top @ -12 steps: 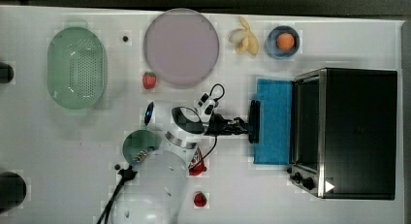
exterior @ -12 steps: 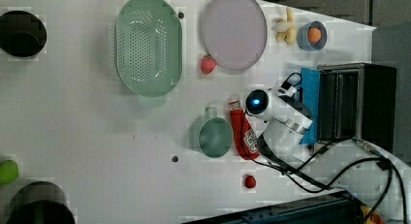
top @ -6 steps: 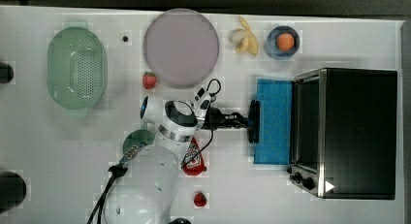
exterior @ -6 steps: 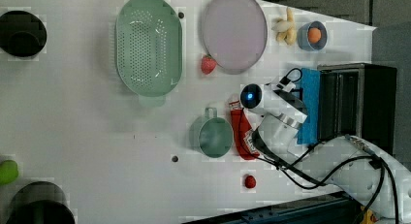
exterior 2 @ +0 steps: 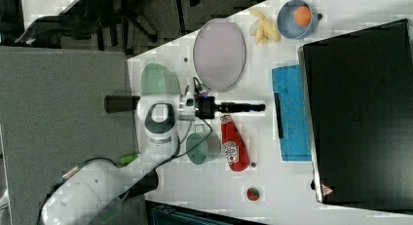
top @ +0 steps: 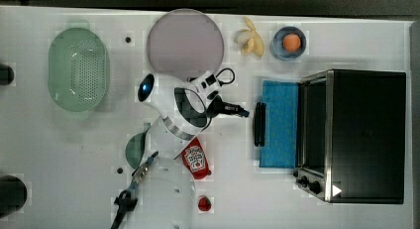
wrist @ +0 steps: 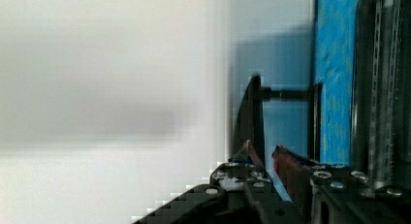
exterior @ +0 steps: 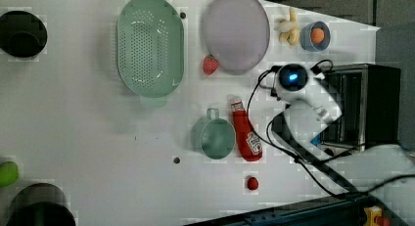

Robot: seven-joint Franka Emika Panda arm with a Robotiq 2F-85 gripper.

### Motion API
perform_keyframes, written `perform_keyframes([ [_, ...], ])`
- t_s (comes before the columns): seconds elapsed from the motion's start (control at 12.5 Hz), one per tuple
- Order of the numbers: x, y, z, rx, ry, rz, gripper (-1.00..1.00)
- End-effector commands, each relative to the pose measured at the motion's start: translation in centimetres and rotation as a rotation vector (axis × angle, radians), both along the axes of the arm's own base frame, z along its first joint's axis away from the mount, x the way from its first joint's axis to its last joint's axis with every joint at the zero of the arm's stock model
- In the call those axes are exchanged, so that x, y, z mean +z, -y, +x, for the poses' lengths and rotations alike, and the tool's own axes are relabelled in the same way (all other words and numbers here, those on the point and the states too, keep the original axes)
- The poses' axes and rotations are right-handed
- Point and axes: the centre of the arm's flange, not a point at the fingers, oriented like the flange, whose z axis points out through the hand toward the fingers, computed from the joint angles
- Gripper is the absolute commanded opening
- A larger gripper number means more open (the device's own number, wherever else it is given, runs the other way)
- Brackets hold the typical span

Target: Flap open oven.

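A white tabletop seen from above, with a white Franka arm reaching across it toward a toaster oven at the top view's right. The gripper points at the oven and sits just short of the door's black bar handle, not touching it in the top view. In the wrist view the two fingers stand apart with a narrow gap between them, holding nothing, and the handle lies just ahead of them. The oven's door is folded down flat toward the gripper, its blue-tinted glass facing up, and the dark cavity is exposed behind it; two black knobs sit on the silver front frame. Just behind the gripper, beside the arm, lies a red ketchup bottle, with a green cup next to it. Farther back from the gripper are a lilac plate, a green colander, and, off to the side, a banana beside a blue bowl holding an orange ball
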Motion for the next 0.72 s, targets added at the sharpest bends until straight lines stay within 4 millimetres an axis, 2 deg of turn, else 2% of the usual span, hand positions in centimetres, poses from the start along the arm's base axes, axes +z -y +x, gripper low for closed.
perform_keyframes([
  [0.08, 8.1, -0.8, 2.6, -0.122, 0.175, 0.135, -0.65],
  [0.24, 12.7, -0.1, 3.3, -0.208, 0.255, 0.221, -0.65],
  [0.4, 17.3, 1.5, 3.4, -0.319, 0.325, 0.310, -0.65],
  [0.72, 25.7, 4.4, 2.3, -0.458, 0.416, 0.432, -0.65],
])
